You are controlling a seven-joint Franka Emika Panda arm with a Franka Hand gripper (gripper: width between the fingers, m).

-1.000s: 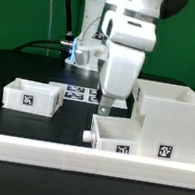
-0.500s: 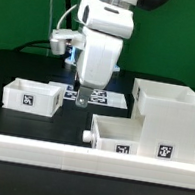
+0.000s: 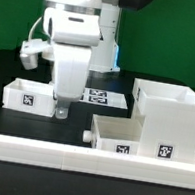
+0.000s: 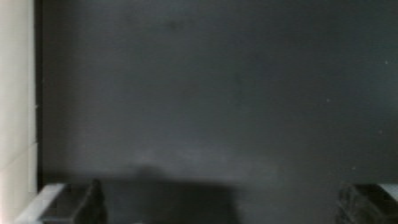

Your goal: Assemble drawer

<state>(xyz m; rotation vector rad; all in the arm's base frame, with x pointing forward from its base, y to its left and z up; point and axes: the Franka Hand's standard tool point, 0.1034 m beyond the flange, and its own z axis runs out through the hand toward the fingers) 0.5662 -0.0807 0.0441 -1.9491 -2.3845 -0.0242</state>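
Observation:
The drawer's large white housing (image 3: 170,114) stands at the exterior view's right, tags on its front. One small open-top tray (image 3: 128,138) sticks out from its left, with a knob on its left side. The other tray (image 3: 29,94) sits at the left. My gripper (image 3: 60,110) hangs low, just by the right wall of the left tray, open and empty. In the wrist view the gripper (image 4: 217,205) shows two fingertips (image 4: 64,203) far apart over dark table, with a white edge (image 4: 15,100) along one side.
The marker board (image 3: 98,94) lies on the black table behind my gripper. A long white border rail (image 3: 76,161) runs along the front. A cable hangs from the arm at the left.
My arm has swung from above the tray at the housing toward the exterior view's left and now hangs beside the left tray. The parts have not moved.

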